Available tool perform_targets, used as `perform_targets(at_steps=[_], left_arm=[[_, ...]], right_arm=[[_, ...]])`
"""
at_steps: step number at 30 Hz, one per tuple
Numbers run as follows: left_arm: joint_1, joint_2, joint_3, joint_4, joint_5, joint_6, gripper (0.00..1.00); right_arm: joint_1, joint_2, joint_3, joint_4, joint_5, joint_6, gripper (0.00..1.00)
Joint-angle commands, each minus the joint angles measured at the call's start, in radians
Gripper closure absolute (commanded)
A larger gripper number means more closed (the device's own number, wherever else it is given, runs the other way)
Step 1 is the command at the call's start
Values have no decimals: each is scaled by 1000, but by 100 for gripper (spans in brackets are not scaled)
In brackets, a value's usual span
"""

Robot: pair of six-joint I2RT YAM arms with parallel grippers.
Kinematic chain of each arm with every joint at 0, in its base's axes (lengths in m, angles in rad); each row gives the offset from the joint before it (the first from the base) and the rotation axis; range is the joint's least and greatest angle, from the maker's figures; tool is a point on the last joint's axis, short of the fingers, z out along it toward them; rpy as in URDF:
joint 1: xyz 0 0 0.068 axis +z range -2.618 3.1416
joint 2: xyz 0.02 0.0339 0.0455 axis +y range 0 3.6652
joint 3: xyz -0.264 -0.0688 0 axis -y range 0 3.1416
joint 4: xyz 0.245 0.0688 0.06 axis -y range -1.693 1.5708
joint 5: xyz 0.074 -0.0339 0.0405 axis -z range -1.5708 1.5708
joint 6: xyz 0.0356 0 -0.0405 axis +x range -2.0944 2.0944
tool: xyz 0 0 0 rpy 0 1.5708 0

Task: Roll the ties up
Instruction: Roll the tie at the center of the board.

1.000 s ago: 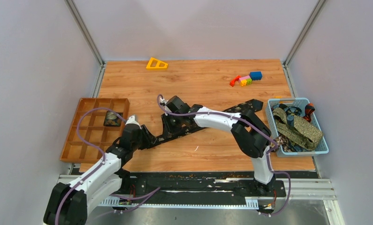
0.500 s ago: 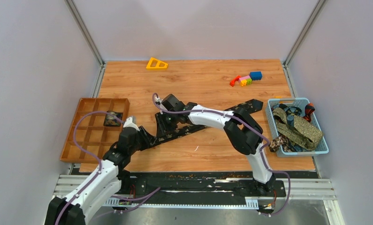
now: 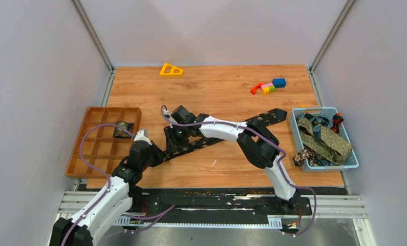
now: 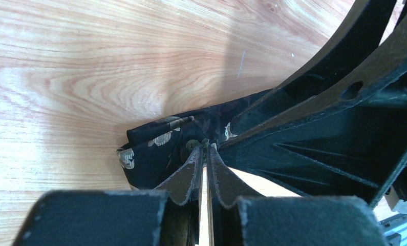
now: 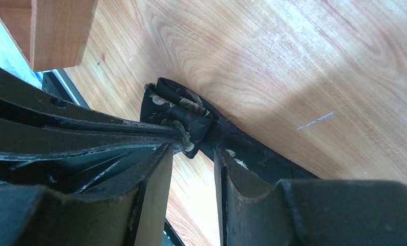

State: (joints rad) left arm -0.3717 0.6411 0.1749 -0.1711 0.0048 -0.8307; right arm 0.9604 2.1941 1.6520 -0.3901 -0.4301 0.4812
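A black tie with pale speckles [image 3: 273,115] lies diagonally across the wooden table, its near-left end folded over. My left gripper [image 3: 158,154] is shut on that folded end, seen close up in the left wrist view [image 4: 205,147] with the fabric [image 4: 152,151] bunched at its tips. My right gripper [image 3: 172,143] is just beside it, open. In the right wrist view [image 5: 196,148] its jaws stand apart over the tie [image 5: 183,115], one finger resting on the fabric. More ties, olive-tan and dark, lie in a blue basket [image 3: 298,119].
A wooden compartment tray [image 3: 83,154] sits at the left with a rolled tie [image 3: 122,129] in one cell. A yellow triangle [image 3: 171,69] and coloured blocks [image 3: 269,86] lie at the back. The basket stands at the right edge.
My right gripper has slid left along the tie toward its folded end. My left gripper has barely moved, but has shut on the tie.
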Motion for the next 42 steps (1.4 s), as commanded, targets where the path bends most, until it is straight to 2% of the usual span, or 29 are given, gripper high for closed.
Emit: perform_targets(at_steps=[1, 9, 15, 19, 29, 32, 36, 42], left_arm=[[2, -15, 7, 0, -3, 1, 88], [2, -27, 9, -13, -3, -1, 85], [2, -42, 15, -22, -3, -2, 77], [2, -66, 28, -54, -3, -2, 73], [2, -161, 95, -301, -215, -35, 49], [2, -190, 99, -337, -248, -50, 45], [2, -228, 105, -398, -302, -67, 43], [2, -220, 98, -388, -308, -74, 46]], right_arm=[[9, 27, 52, -1, -19, 15, 64], [12, 66, 76, -2, -32, 19, 69], [21, 77, 83, 7, -46, 25, 73], [22, 81, 86, 10, -48, 29, 79], [23, 79, 116, -13, -47, 18, 98], [21, 76, 124, -23, -40, 9, 100], [20, 73, 146, -58, -11, -19, 100], [13, 72, 156, -92, 32, -58, 100]])
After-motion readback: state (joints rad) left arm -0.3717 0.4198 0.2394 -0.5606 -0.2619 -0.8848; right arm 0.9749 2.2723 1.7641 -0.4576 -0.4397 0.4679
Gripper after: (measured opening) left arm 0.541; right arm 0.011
